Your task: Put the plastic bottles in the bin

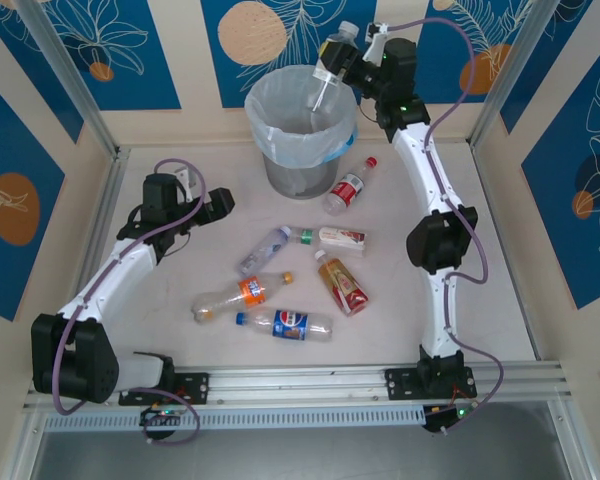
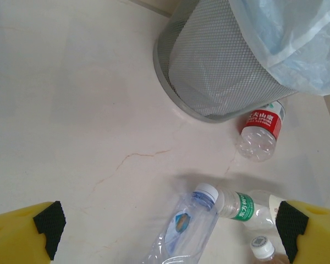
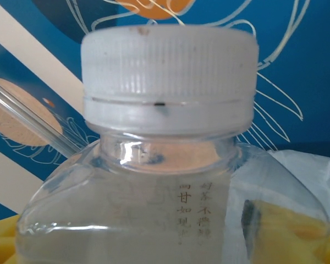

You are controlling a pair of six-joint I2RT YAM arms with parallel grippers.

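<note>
with right gripper (image 1: 348, 60) clamped on a bottle (image 1: 332, 62) over the 1 o'clock rim of the bin (image 1: 263, 97) and left gripper (image 1: 223, 203) wide open, empty, could hit the rim and fall outside if released here.

White-capped clear bottle (image 1: 332, 60) tilts above bag-lined mesh bin (image 1: 292, 172); other bottles (image 1: 285, 324) lie nearby.

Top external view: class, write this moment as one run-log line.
right jaws shut on white-capped bottle above bin | left jaws open short of lying bottles
</note>
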